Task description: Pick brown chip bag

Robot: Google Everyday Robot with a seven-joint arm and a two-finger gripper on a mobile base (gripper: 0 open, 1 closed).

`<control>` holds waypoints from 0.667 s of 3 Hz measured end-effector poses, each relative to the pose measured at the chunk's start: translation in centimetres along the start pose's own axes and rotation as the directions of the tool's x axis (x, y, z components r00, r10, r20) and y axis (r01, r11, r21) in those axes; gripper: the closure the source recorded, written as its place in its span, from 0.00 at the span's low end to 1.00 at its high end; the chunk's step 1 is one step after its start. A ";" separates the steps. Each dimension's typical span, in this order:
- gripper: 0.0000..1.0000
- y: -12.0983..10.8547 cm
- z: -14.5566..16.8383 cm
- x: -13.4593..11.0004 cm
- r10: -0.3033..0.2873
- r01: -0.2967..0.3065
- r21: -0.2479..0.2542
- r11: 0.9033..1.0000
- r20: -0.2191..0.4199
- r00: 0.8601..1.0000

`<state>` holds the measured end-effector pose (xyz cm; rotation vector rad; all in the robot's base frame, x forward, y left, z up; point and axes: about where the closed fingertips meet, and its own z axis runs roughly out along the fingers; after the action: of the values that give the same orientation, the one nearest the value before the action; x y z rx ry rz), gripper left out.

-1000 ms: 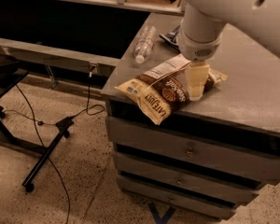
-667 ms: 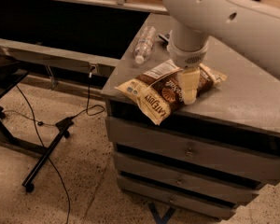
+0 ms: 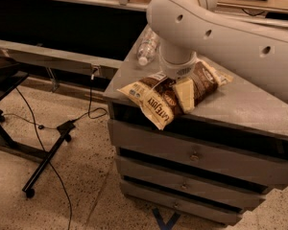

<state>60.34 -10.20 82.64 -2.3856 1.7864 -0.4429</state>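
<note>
Gripper [image 3: 183,95] presses brown chip bag [image 3: 156,104] overhanging drawer cabinet [image 3: 245,104] near edge; clench can't tell; bag may slide off.

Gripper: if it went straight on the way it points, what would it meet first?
The brown chip bag: the gripper points down at its dark middle, apparently touching it, though depth is unclear. The cabinet top lies beneath.

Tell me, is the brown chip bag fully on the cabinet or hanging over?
Hanging over. One cream end of the brown chip bag droops past the front edge of the cabinet, with the gripper at its middle.
</note>
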 end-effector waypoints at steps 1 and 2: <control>0.52 -0.1 -0.4 0.1 0.000 0.000 0.000 1.000 0.000 1.000; 0.75 -0.2 -0.6 0.1 0.000 0.000 0.000 1.000 0.000 1.000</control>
<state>60.34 -10.20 83.25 -2.3856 1.7864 -0.4428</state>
